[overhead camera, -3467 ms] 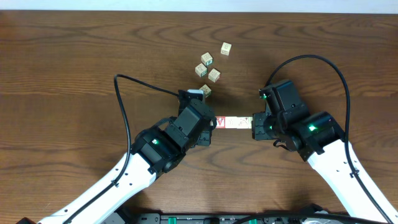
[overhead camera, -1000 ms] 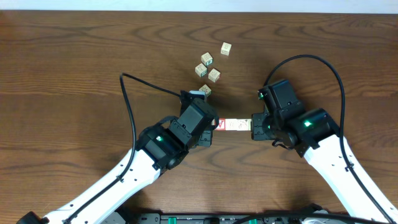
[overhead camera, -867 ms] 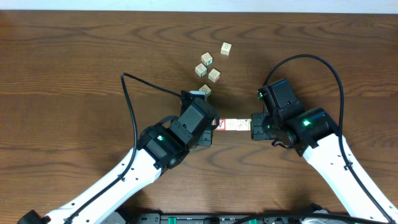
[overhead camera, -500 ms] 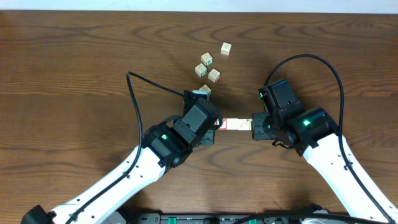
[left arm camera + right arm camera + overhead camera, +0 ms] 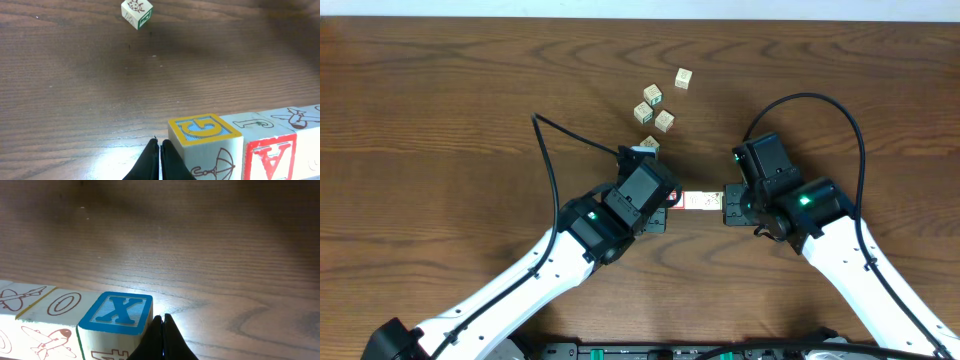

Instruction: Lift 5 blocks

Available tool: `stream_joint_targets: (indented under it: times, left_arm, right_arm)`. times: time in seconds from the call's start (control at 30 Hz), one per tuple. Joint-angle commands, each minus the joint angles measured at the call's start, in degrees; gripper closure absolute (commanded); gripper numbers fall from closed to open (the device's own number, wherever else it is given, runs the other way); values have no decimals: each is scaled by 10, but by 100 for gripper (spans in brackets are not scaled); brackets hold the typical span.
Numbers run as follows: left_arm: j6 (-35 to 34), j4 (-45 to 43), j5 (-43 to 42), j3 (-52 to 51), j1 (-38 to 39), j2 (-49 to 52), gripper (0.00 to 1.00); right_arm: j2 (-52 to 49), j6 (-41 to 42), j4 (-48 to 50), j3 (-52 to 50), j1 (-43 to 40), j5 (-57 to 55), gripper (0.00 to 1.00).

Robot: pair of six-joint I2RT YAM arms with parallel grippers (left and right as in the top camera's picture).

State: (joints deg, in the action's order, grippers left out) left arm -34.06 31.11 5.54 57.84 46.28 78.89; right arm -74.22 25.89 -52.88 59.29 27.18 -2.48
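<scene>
Five blocks [image 5: 700,200] rowed mid-frame, squeezed between left pincer [image 5: 159,150] and right pincer [image 5: 161,325], each closed tight; lift seemingly already done.

Overhead: row [image 5: 698,200] ends hidden under left arm [image 5: 638,192] and right arm [image 5: 765,185], block count unclear. Loose cubes [image 5: 654,97]: prints too small to read. Left wrist: A block [image 5: 272,159] cut by bottom edge, row runs off right. Right wrist: row runs off left, X block [image 5: 117,322] cut below.
</scene>
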Motion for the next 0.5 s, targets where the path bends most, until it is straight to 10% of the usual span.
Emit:
stream_joint_targets:
  times: [0.0,0.47]
  left_arm:
    - [4,-47,-133,23,47,6,93]
    - [8,-65,-113,23,59,29,93]
  right_arm:
    - [-8,2,30,2,33,195,99]
    - [-33,2,34,-1,33,190,99]
